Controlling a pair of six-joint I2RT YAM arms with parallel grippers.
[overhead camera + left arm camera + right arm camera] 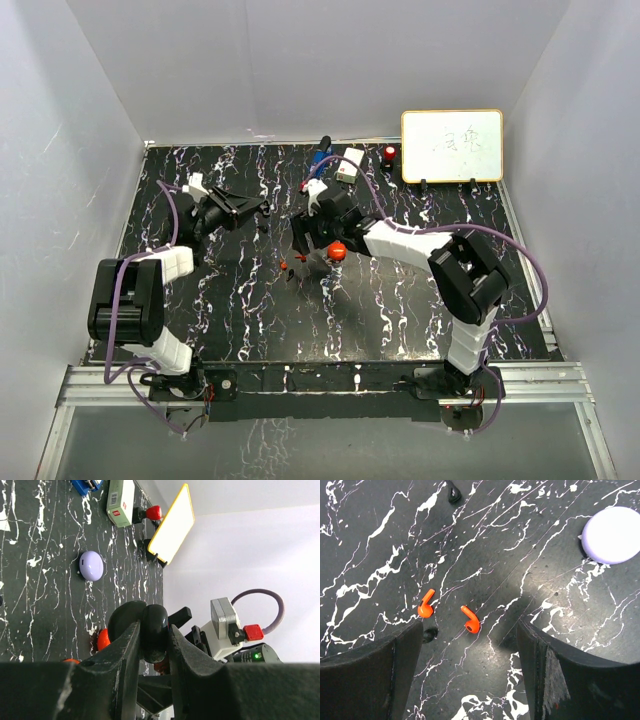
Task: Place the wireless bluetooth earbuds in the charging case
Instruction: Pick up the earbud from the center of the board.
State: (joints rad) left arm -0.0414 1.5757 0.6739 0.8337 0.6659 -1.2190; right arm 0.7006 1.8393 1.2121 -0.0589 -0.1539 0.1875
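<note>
Two red earbuds (470, 621) on bench (380, 540) near lavender puck (612, 534), between wide-spread right end effector (469, 640) fingers; black puck (155, 617) clamped in left end effector (152, 630).

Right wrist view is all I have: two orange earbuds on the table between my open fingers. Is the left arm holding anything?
Observer: Yes. The left fingers are shut on a black round puck, seen edge-on.
Operator: Anything red nearby, outside my picture?
Observer: A round red puck sits on the table just right of the earbuds in the top view.
</note>
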